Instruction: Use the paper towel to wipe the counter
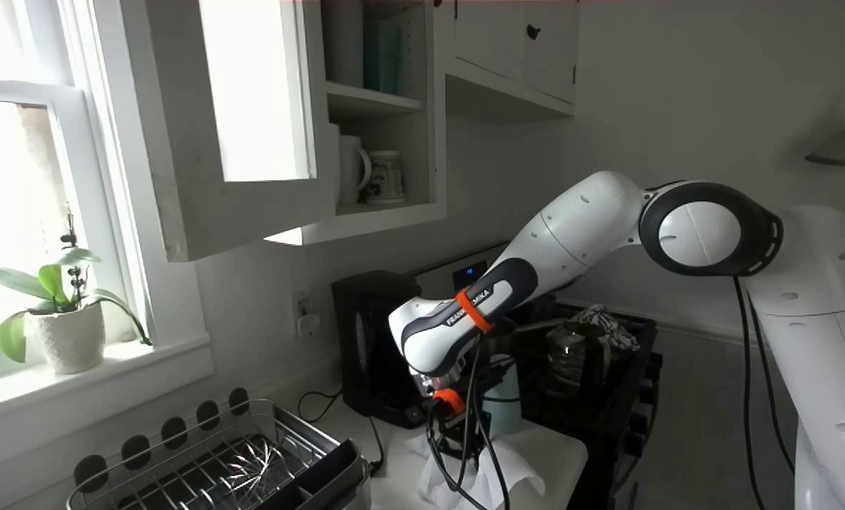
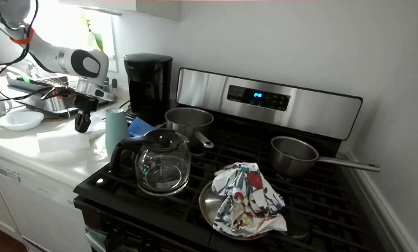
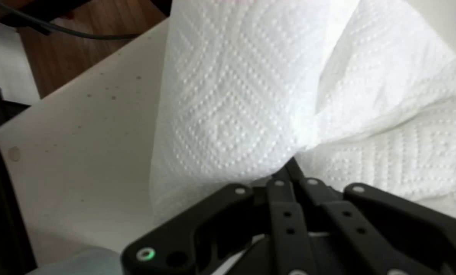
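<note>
The white crumpled paper towel (image 1: 518,467) lies on the white counter (image 1: 562,453) under my gripper (image 1: 462,453). In an exterior view the towel (image 2: 63,140) spreads over the counter (image 2: 19,150), with my gripper (image 2: 82,126) pointing down at its back edge. In the wrist view the gripper's fingers (image 3: 292,165) are together, with the dimpled towel (image 3: 231,99) bunched around the fingertips. The tips are partly hidden by the towel. Bare counter (image 3: 78,160) with small dark specks shows beside it.
A pale blue cup (image 2: 116,131) stands close beside the towel, by the stove (image 2: 96,189). The black coffee maker (image 1: 374,347) is behind. A dish rack (image 1: 316,432) and a white bowl (image 2: 20,120) are also on the counter. A glass carafe (image 2: 163,168) sits on the stove.
</note>
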